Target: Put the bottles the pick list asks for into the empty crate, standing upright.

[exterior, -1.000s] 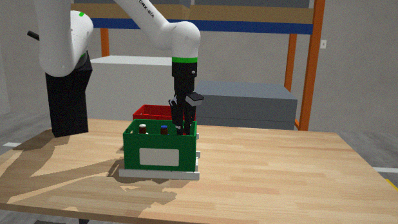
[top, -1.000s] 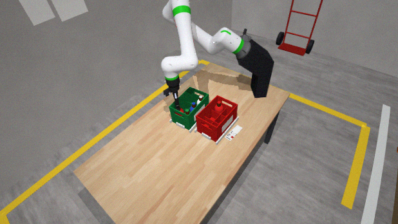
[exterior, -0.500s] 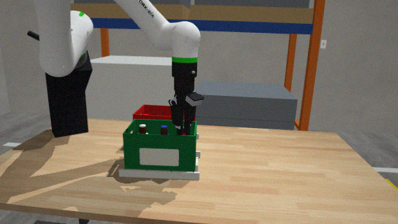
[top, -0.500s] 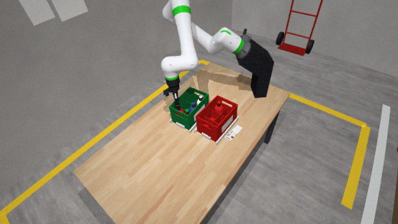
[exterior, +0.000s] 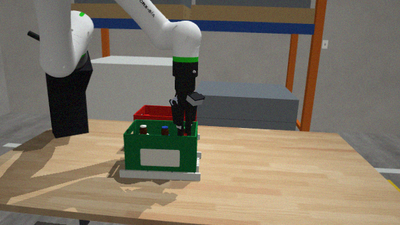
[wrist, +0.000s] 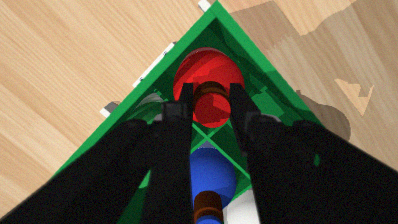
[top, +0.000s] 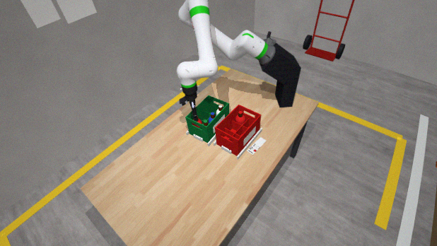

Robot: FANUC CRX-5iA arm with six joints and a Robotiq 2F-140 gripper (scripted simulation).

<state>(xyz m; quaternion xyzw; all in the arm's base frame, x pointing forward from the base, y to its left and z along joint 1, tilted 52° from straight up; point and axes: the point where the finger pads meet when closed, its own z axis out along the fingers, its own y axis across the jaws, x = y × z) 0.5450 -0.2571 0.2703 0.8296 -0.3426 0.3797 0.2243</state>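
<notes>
Wooden table beneath paper strip

Comparing the top and exterior views over the last second, we can make out no clear change: gripper, bottles and both crates show no shift we can discern.
</notes>
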